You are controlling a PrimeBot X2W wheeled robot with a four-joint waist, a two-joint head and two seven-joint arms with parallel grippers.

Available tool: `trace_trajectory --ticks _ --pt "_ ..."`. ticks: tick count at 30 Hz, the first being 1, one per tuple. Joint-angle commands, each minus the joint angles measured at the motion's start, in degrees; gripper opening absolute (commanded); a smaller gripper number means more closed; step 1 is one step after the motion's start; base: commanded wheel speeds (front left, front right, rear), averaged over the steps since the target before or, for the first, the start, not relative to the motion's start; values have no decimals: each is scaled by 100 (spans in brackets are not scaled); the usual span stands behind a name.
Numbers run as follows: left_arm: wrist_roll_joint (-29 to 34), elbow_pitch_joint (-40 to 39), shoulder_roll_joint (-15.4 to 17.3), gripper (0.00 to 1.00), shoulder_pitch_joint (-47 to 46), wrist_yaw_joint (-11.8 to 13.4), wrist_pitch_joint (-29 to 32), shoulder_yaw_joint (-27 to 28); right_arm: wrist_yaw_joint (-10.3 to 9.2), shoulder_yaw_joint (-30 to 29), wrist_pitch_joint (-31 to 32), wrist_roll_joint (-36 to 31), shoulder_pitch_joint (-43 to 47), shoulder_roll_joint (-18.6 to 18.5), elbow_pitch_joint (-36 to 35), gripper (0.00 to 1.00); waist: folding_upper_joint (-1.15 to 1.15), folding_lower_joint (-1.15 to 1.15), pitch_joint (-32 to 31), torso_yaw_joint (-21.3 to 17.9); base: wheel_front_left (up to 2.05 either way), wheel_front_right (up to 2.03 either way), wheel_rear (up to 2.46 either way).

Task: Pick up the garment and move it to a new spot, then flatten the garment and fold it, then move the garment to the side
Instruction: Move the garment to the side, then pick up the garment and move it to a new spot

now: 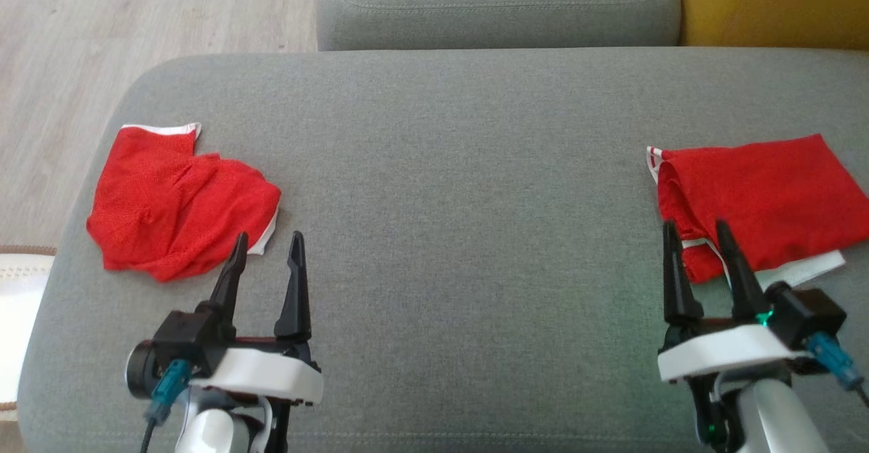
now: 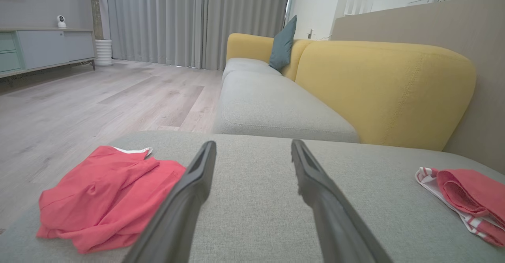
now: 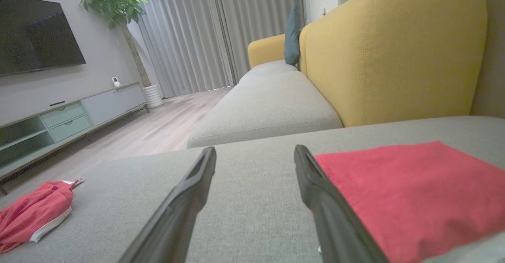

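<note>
A crumpled red garment (image 1: 176,202) with white trim lies at the left end of the grey cushion (image 1: 461,202); it also shows in the left wrist view (image 2: 106,196) and the right wrist view (image 3: 35,211). A second red garment (image 1: 760,195), folded flat with a striped white band, rests at the right end (image 2: 469,196) (image 3: 414,192). My left gripper (image 1: 267,239) (image 2: 253,144) is open and empty, its tips just right of the crumpled piece. At the folded piece's near left corner, my right gripper (image 1: 695,227) (image 3: 254,149) is open, holding nothing.
Another grey seat cushion (image 1: 495,5) lies beyond the far edge, with a yellow backrest (image 1: 774,5) at the far right. Wood floor (image 1: 68,66) drops off on the left, where a white object (image 1: 17,303) sits low. A TV cabinet (image 3: 79,113) stands across the room.
</note>
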Motion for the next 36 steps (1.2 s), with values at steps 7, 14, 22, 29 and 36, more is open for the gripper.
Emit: trace_trajectory --ticks 7,14,22,29,36 --pt "-64 -217 36 100 -137 67 -29 130 37 282 -124 129 -10 -10 -178 100 0 0 -21 -101 0 0 0" --pt "-95 -258 36 100 -134 91 -29 121 37 332 -127 144 19 -10 -310 100 0 0 0 -148 0 0 0" --pt "-103 -242 36 100 -154 86 -29 103 37 317 -127 168 44 -10 -346 100 0 0 35 -115 0 0 0" --pt "-63 -165 36 100 -217 97 -29 259 37 357 -128 174 81 -10 -311 100 0 0 15 191 0 0 0" --pt "-44 -163 36 100 -206 88 -29 313 37 543 -128 225 115 -9 -309 100 0 0 -46 864 0 0 0"
